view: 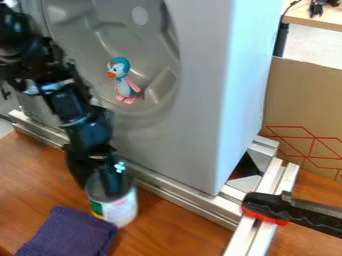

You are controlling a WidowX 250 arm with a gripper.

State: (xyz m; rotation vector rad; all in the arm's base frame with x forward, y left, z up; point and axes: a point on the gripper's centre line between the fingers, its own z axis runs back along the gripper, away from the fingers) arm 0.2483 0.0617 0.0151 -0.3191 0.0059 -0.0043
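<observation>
your gripper (pixel 115 186) points down into the mouth of 1 open can (pixel 121 209), which tilts slightly over the wooden table (pixel 175 231); you cannot tell how its jaws stand. 1 purple cloth (pixel 68 235) lies just beside the can, toward the camera. beyond the can, metal rails (pixel 175 194) run along 1 gray box (pixel 200 125), with 1 blue-and-pink penguin toy (pixel 123 81) in its recess. well right of the can is 1 black-and-red clamp (pixel 270 209).

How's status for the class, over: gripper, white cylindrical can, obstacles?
Gripper at open top of can, hold unclear. Dark purple cloth close beside can, could crowd sideways moves. Over.
</observation>
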